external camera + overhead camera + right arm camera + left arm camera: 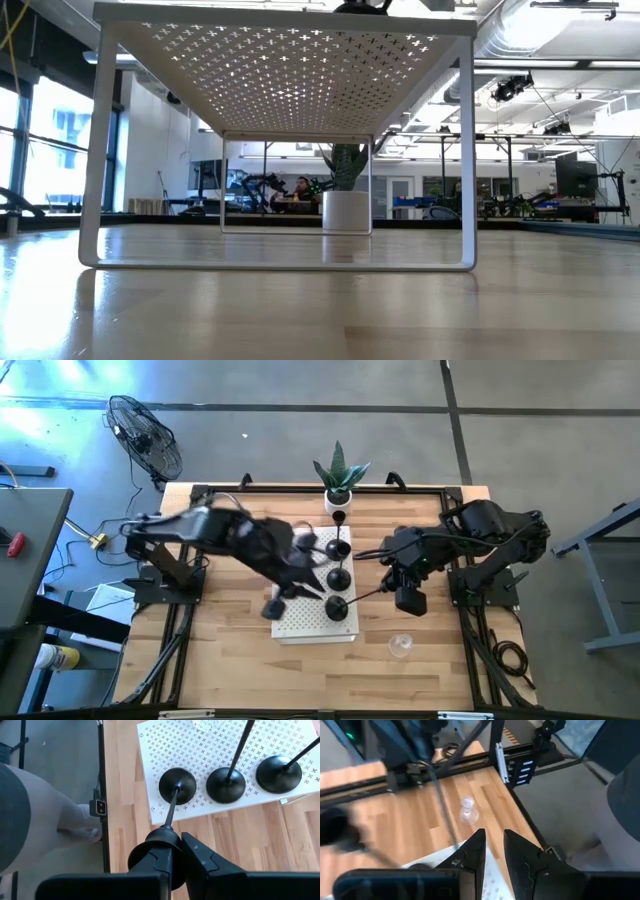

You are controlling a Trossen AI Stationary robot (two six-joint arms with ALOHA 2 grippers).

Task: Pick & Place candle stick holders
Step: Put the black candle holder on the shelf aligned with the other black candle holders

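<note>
Step, as judged: placing black candle stick holders onto white perforated stand (300,622) at mid-bench.

Right gripper (175,851) nearly shut around top cup of nearest black holder (177,785); its domed base sits on stand near stand's corner, two more black holders (226,784) in row beside it.

Left gripper (493,851) over stand, fingers slightly apart, empty.

Clear glass holder (401,645) on bare bench toward front edge, apart from stand.

Next: right fingers stay shut on holder's top while left gripper moves in to that holder.

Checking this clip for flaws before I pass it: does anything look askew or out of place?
Yes. The front black holder on the white stand appears to lean, its stem slanting toward the right gripper, shut on its top. One clear glass holder sits alone off the stand.
</note>
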